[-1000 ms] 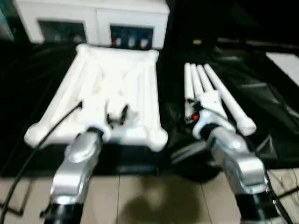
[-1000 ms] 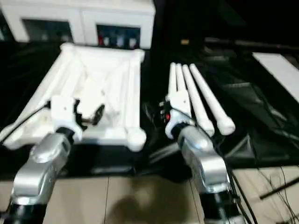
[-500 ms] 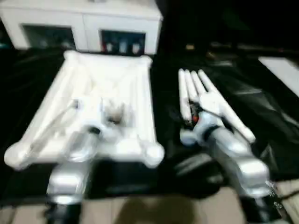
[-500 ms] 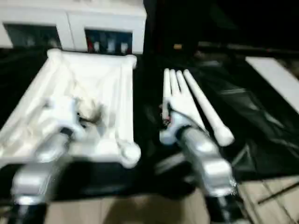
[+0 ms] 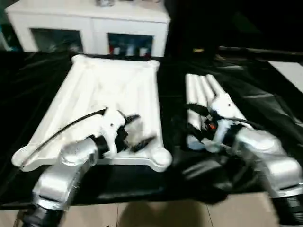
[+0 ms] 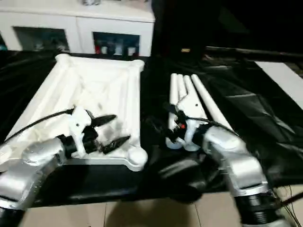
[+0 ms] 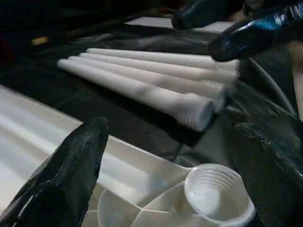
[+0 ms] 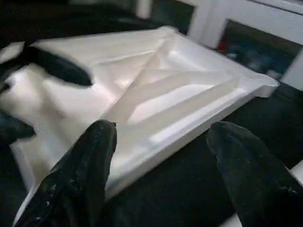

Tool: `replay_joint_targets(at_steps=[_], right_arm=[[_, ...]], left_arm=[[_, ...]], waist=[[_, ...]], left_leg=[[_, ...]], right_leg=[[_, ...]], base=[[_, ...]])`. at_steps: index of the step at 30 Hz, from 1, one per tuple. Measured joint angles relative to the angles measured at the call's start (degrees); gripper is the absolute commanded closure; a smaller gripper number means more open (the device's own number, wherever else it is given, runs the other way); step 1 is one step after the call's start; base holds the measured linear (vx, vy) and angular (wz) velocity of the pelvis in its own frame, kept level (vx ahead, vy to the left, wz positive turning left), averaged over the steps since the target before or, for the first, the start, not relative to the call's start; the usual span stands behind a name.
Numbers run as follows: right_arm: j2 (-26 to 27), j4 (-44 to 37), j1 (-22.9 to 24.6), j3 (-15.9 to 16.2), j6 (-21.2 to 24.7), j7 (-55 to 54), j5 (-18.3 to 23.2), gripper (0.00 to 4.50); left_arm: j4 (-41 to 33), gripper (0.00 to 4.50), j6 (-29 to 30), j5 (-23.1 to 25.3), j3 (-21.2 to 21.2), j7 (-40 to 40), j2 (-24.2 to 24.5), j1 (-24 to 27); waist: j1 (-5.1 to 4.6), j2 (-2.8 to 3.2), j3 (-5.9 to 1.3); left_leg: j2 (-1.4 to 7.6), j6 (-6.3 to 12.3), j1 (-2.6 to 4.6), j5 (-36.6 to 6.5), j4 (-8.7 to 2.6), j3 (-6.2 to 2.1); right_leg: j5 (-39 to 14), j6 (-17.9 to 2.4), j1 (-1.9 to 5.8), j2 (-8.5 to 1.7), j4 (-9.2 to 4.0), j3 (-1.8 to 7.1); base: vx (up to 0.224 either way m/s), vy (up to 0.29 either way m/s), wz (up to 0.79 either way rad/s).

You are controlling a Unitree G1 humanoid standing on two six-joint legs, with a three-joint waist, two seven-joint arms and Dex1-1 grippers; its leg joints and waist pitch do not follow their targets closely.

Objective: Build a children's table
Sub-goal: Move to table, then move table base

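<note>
1. We see the white tabletop (image 5: pixel 111 90) ribbed side up, centre-left – four legs (image 5: pixel 203 90) bundled right of it.
2. Our left gripper (image 5: pixel 137 130), fingers apart, hovers over its lower right socket (image 7: pixel 218 194).
3. Right gripper (image 8: pixel 163 156) – fingers spread, empty, by the legs' near ends.

Gap between parts: we see a strip of black sheet (image 5: pixel 173 101) free between the tabletop (image 5: pixel 113 90) and the legs (image 5: pixel 201 92).
Left side: our left gripper (image 5: pixel 138 130), jaws wide, hangs over the tabletop's near right corner, above its socket (image 7: pixel 218 195).
Right side: our right gripper (image 6: pixel 171 124) crowds the legs' near ends.
Far edge: a white cabinet (image 5: pixel 90 26) stands behind the tabletop.
</note>
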Motion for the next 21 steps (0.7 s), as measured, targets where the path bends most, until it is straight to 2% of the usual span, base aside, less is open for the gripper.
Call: replay_joint_targets(at_steps=[4,8,11,15,21], right_arm=[[-2.15,0.94,-0.38,1.65,-1.76,3.85,-0.29,1.1],[-2.18,3.5,-2.88,1.69,-3.39,4.27,-0.77,1.1],[-0.88,6.01,-5.17,1.22,-4.75,3.44,-1.74,1.1],[-0.4,7.04,-6.08,1.19,-5.19,3.77,-1.88,1.1],[-0.78,7.68,-5.98,1.38,-5.82,6.07,-1.72,1.1]], left_arm=[[1.44,0.01,-1.06,-0.04,-1.42,-4.64,1.37,-1.4],[4.26,0.01,1.74,-1.15,-1.46,-6.0,1.47,-2.21],[10.42,0.01,-2.59,-0.24,-0.93,-4.22,-0.37,-4.85],[15.83,0.01,-4.94,0.59,-0.35,-4.62,-0.2,-7.94],[15.41,0.01,-3.89,0.38,-0.8,-10.4,3.84,-8.19]], waist=[[0.01,0.11,0.07],[0.1,0.08,0.1],[0.21,-0.13,0.21],[0.41,-0.45,0.38],[0.32,-0.53,0.43]], left_leg=[[0.33,-0.39,-0.02,0.8,-0.57,0.28],[0.38,-0.3,-0.18,1.25,-0.59,0.46],[0.39,-0.28,-0.1,1.26,-0.57,0.52],[0.4,-0.17,-0.13,1.32,-0.56,0.59],[0.42,-0.05,-0.23,1.3,-0.61,0.67]], right_leg=[[0.2,-0.26,-0.35,0.16,0.13,-0.06],[0.2,-0.27,-0.69,0.16,0.42,-0.01],[0.26,-0.37,-0.74,0.13,0.38,0.0],[0.26,-0.38,-0.75,0.1,0.35,-0.01],[0.26,-0.38,-0.76,0.09,0.06,-0.01]], base=[[0.0,0.0,0.0],[0.0,0.0,0.0],[0.0,0.0,0.0],[0.0,0.0,0.0],[0.0,0.0,0.0]])
